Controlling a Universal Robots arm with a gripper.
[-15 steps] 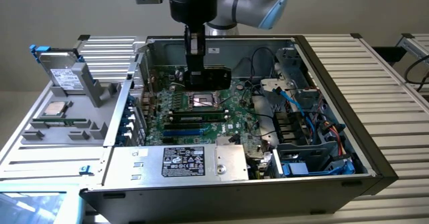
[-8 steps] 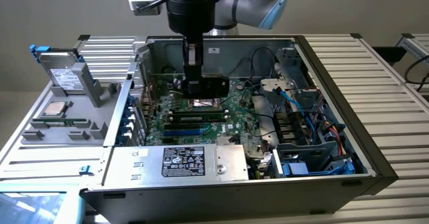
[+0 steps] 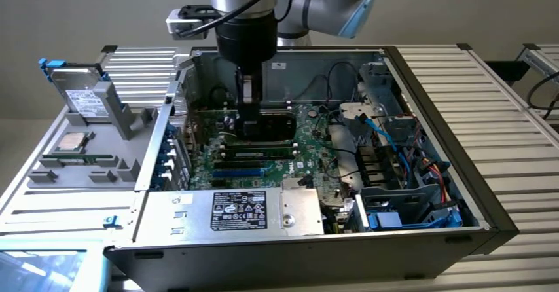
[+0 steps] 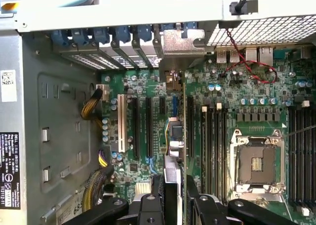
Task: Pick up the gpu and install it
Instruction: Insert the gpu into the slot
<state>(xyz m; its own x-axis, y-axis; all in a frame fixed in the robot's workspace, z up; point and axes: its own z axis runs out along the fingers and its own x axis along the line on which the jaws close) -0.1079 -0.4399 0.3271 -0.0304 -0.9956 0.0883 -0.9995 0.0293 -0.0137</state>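
An open case [image 3: 288,259] holds a green motherboard [image 3: 310,141] and a labelled power supply [image 3: 235,210]. On the grey tray [image 3: 78,174] beside it, a drive [image 3: 83,99] stands upright and a CPU [image 3: 72,143] lies flat.

The setting is a robotics assembly lab or workshop. Indicators: a robot arm [image 3: 253,17] with its end effector [image 4: 174,181] inside an open computer case [image 3: 288,253], a grey parts fixture [image 3: 61,174] at the exterior view's left, and a slatted aluminium table [image 3: 515,109].

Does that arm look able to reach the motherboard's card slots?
Probably yes. The case stands open, and the gripper, holding the gpu edge-down, hangs over the slots with nothing lying across them.
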